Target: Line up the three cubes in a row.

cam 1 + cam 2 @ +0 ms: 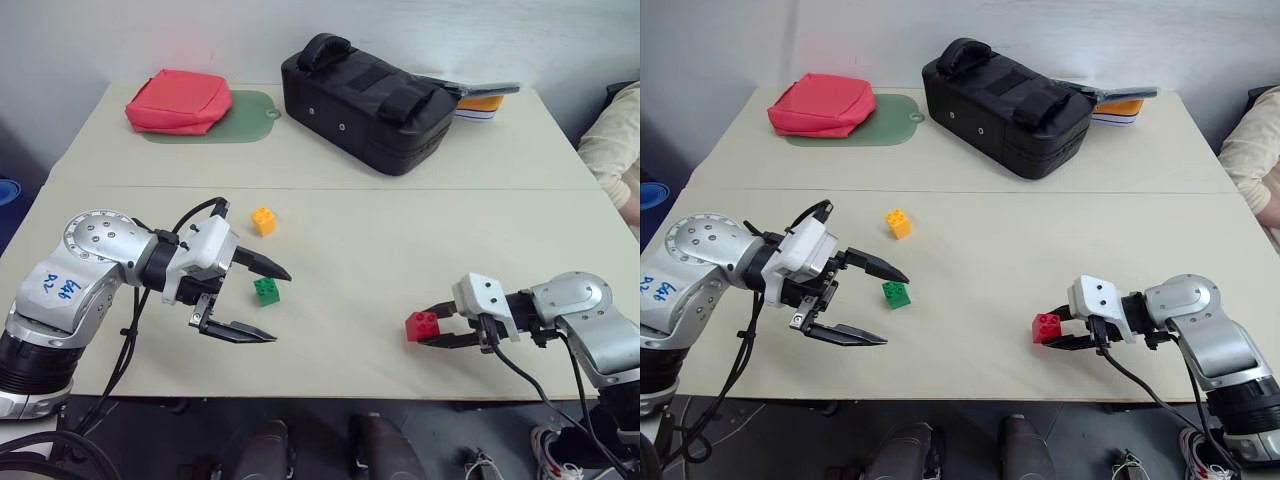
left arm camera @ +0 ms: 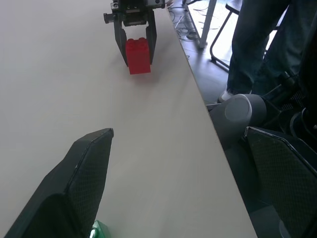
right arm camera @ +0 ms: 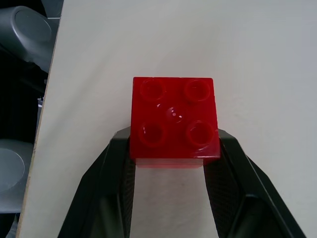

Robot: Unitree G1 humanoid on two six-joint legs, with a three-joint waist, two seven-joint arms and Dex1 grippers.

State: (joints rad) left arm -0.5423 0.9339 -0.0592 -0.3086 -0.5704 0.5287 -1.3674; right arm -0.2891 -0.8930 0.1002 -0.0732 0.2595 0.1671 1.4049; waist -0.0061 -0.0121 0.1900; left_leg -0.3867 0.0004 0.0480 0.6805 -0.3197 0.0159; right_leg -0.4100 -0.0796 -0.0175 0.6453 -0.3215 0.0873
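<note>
The orange-yellow cube (image 1: 264, 221) sits left of the table's middle, with the green cube (image 1: 267, 291) a little nearer to me. My left gripper (image 1: 280, 306) hangs open above the table beside the green cube. One finger (image 2: 84, 168) is over it, and the cube's edge (image 2: 101, 230) peeks out beneath that finger. The red cube (image 1: 421, 324) is near the table's front right, studs up, and my right gripper (image 3: 173, 138) is shut on its two sides. From the left wrist, the red cube (image 2: 138, 54) shows across the table between the right gripper's fingers.
A large black bag (image 1: 370, 100) lies at the back centre, with a flat orange and white thing (image 1: 478, 105) behind it. A red pouch (image 1: 178, 100) rests on a green mat (image 1: 250, 125) at the back left. A person's sleeve (image 1: 610, 140) is at the right edge.
</note>
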